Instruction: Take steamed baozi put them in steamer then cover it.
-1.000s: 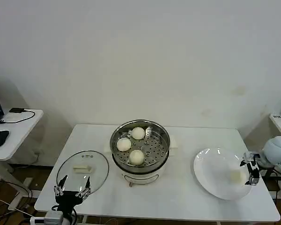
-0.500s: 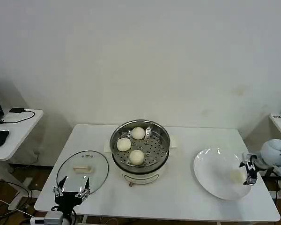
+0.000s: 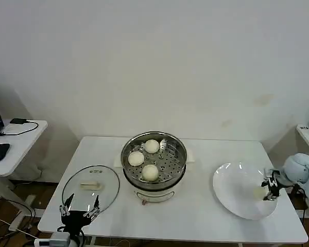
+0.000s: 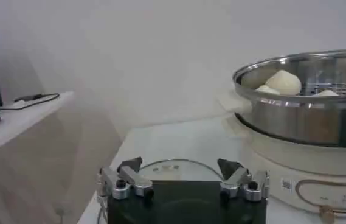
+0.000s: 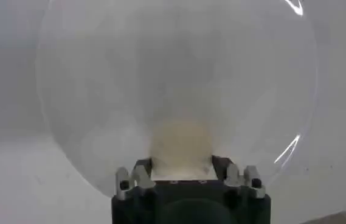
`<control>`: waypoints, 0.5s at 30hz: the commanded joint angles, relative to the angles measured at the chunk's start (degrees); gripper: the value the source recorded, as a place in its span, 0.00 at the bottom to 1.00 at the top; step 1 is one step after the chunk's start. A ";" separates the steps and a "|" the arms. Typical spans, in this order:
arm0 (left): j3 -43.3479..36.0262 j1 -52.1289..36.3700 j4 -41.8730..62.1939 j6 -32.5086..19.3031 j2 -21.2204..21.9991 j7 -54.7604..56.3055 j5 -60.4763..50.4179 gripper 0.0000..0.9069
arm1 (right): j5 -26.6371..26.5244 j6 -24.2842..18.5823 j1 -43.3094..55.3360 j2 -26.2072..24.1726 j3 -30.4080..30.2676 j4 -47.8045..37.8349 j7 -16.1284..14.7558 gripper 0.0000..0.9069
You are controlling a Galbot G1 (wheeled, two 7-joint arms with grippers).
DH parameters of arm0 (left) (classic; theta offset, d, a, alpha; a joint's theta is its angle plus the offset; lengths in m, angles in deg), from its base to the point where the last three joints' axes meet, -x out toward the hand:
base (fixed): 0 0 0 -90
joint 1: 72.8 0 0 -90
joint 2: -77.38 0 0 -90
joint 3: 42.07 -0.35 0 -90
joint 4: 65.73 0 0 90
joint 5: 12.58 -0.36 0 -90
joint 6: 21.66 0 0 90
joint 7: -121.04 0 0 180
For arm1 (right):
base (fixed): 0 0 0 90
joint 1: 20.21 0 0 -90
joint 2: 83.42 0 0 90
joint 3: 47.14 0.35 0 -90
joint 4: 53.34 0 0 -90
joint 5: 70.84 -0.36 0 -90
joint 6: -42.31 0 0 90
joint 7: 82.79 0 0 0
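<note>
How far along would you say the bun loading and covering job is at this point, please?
Three cream-white round buns already sit in the shiny steel steamer. The right gripper is at the fourth bun on the flat white plate, fingers on either side of it. The clear glass lid lies on the table by the open left gripper; covering remains.

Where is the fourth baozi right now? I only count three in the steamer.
In the head view the last baozi lies on the white plate at the table's right end, at the right gripper, whose open fingers straddle it in the right wrist view.
</note>
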 commanded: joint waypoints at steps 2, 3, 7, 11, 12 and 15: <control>0.36 0.08 0.08 0.05 -0.47 0.04 0.10 1.00 | -3.56 1.14 7.31 -1.80 -4.61 4.05 -0.08 0.67; 0.39 0.05 0.06 0.05 -0.56 0.03 0.10 1.00 | -5.08 1.75 10.64 -3.20 -7.28 6.22 -0.14 0.67; 0.39 -0.16 0.16 0.06 -0.62 0.05 0.08 1.00 | -9.99 3.51 22.82 -4.96 -16.80 11.98 -0.16 0.67; 0.18 -0.57 0.27 0.20 -0.56 0.10 0.01 1.00 | -15.98 5.75 36.65 -3.92 -26.13 16.33 0.20 0.67; 0.13 -0.73 0.25 0.23 -0.56 0.11 0.00 1.00 | -17.32 6.46 40.14 -3.10 -29.17 16.95 0.48 0.67; 0.07 -1.10 0.24 0.41 -0.52 0.13 0.00 1.00 | -21.87 8.85 49.12 0.54 -37.08 17.85 1.52 0.67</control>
